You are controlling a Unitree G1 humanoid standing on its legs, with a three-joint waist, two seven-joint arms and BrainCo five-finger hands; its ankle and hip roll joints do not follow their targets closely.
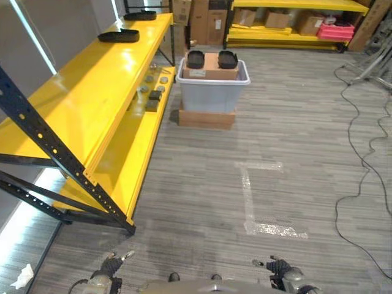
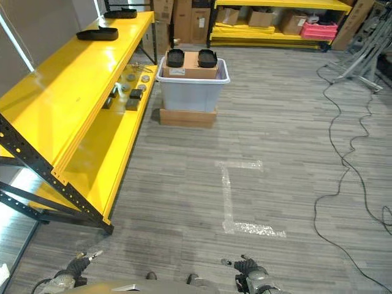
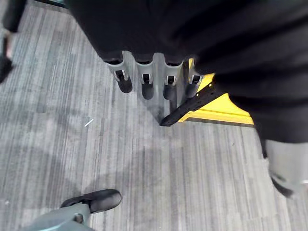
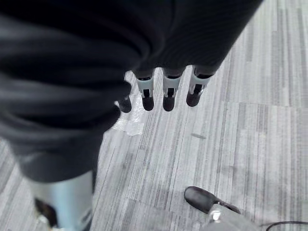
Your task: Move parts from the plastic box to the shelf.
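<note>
Two black parts (image 1: pixel 211 59) are sitting on a carton in the plastic box (image 1: pixel 212 92), just beside the shelf (image 1: pixel 92 79). They look light and rigid; gripping their rims should work. The left hand (image 3: pixel 144 79) and right hand (image 4: pixel 166 91) are hanging empty, fingers straight.

One plastic box (image 1: pixel 212 92), two black parts (image 1: pixel 196 59) inside.

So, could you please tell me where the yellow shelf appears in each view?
Left eye view: yellow shelf runs along the left side.
Right eye view: again along the left side.
Left wrist view: its corner past the left hand.
Right wrist view: faces floor tape instead.
Shared landmark: the shelf's black front leg.
</note>
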